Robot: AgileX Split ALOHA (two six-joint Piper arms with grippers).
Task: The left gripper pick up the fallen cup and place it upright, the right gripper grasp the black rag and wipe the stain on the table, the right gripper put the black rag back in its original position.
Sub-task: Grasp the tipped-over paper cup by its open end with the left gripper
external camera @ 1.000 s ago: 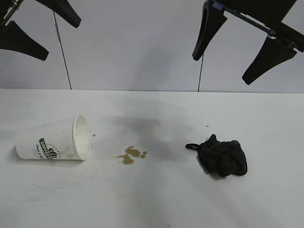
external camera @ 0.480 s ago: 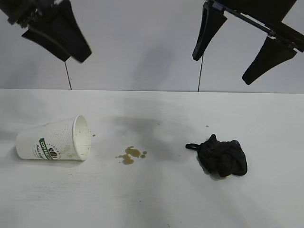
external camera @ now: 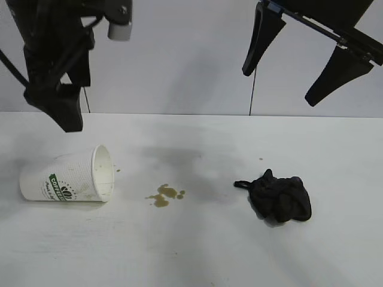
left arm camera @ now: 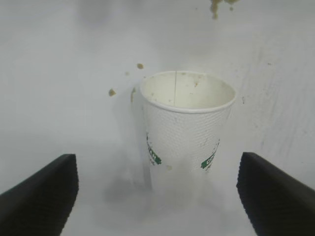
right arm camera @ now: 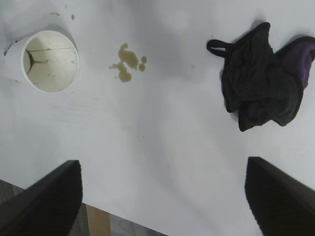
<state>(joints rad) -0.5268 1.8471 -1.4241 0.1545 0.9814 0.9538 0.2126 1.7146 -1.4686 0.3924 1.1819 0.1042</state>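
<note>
The left pincer (external camera: 63,116) hangs at the upper left of the exterior view, its black fingers pointing down above the cup (external camera: 67,175) and clear of it. In the left wrist view its two fingertips (left arm camera: 39,189) sit in the lower corners, spread wide, with the cup (left arm camera: 184,128) between them but farther off, nothing pinched.

The cup lies on its side at the left of the counter (external camera: 197,251), its open mouth turned toward the middle of the frame and its green band facing the camera. A few brown specks dot the counter just by its rim.

The stain (external camera: 164,195), a small cluster of light-brown blotches, lies near the centre of the exterior view, between the cup and the rag (external camera: 279,197) and touching neither. The rag sits bunched at the right, a small loop sticking out toward the stain.

The right pincer (external camera: 299,66) is at the upper right of the exterior view, well above the rag, fingers spread and holding nothing.
</note>
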